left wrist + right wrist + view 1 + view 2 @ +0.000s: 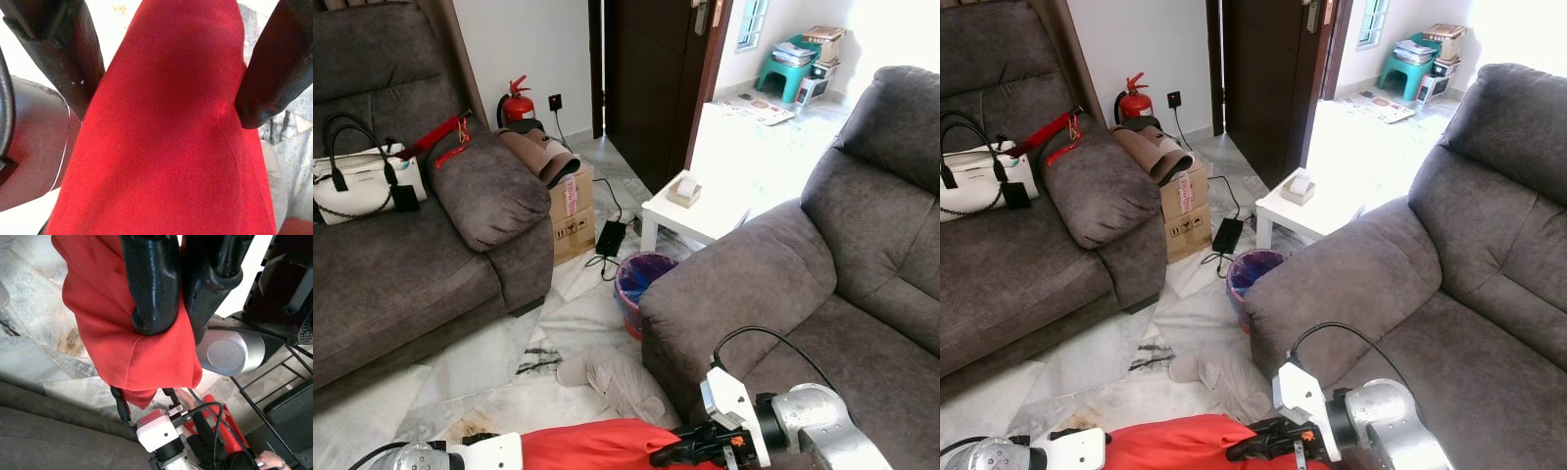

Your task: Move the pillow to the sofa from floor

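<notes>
Both pincers [680,454] [166,93] on red pillow [592,447]

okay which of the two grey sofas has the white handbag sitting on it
The sofa on the robot's left. A white handbag with black handles rests on its seat by the armrest, while the sofa on the right, nearer the pillow, has a bare seat.

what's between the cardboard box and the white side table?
A black adapter with its cable on bare marble floor, between box and table; seen in both eye views.
</notes>
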Robot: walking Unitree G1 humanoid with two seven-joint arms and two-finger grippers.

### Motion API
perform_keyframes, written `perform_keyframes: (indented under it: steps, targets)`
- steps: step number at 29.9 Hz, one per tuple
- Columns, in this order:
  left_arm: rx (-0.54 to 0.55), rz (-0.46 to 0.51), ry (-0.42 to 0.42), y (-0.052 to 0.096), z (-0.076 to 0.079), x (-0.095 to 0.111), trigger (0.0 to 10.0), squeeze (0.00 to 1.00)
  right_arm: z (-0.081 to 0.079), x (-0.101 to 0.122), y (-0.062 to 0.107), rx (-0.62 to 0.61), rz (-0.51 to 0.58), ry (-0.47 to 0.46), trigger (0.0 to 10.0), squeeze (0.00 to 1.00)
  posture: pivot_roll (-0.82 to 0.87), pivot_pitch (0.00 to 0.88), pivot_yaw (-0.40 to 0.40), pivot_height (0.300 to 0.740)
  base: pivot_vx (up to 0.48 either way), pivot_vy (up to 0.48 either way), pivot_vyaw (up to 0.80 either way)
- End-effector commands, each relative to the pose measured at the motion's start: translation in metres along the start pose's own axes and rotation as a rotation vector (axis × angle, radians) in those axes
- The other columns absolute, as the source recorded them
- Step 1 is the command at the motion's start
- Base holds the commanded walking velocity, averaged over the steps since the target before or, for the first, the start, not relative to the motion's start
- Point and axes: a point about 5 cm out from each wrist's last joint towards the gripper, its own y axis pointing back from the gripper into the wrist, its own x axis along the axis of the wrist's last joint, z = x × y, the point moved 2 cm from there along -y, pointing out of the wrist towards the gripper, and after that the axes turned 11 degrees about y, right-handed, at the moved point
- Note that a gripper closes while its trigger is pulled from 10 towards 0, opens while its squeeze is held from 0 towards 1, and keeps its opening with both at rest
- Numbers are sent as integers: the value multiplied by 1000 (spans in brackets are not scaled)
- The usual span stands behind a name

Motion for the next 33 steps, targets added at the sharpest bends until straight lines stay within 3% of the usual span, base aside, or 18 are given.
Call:
perform_keyframes:
  steps: [1, 4, 5, 6, 7, 9, 10, 33]
  targets:
    - [11, -43, 13, 1, 1, -11, 10000, 0, 2, 23, 1, 19, 81, 84, 10000, 0, 90, 61, -18, 740, 0, 0, 0]
    - [35, -54, 7, 1, 0, -16, 10000, 0, 1, 23, 2, 18, 81, 82, 10000, 0, 89, 60, -17, 740, 0, 0, 0]
    - [39, -62, 10, 0, 1, -20, 8314, 0, 1, 23, 2, 15, 81, 80, 10000, 0, 87, 57, -18, 740, 0, 0, 0]
    - [40, -66, 11, 0, 2, -21, 8314, 0, 1, 24, 2, 13, 81, 79, 10000, 0, 87, 57, -18, 740, 0, 0, 0]
    - [42, -70, 9, -1, 2, -22, 4510, 0, 1, 23, 2, 10, 78, 78, 10000, 0, 86, 51, -21, 740, 0, 0, 0]
    - [44, -71, 6, -1, 2, -22, 4510, 0, 1, 22, 2, 10, 75, 77, 10000, 0, 86, 51, -21, 740, 0, 0, 0]
    - [45, -72, 6, -1, 2, -22, 0, 0, 1, 22, 3, 11, 74, 75, 10000, 0, 88, 49, -22, 740, 0, 0, 0]
    - [37, -37, -61, -7, 2, -13, 0, 0, -1, 21, 0, 21, 76, 68, 10000, 0, 87, 37, -20, 740, 0, 0, 0]
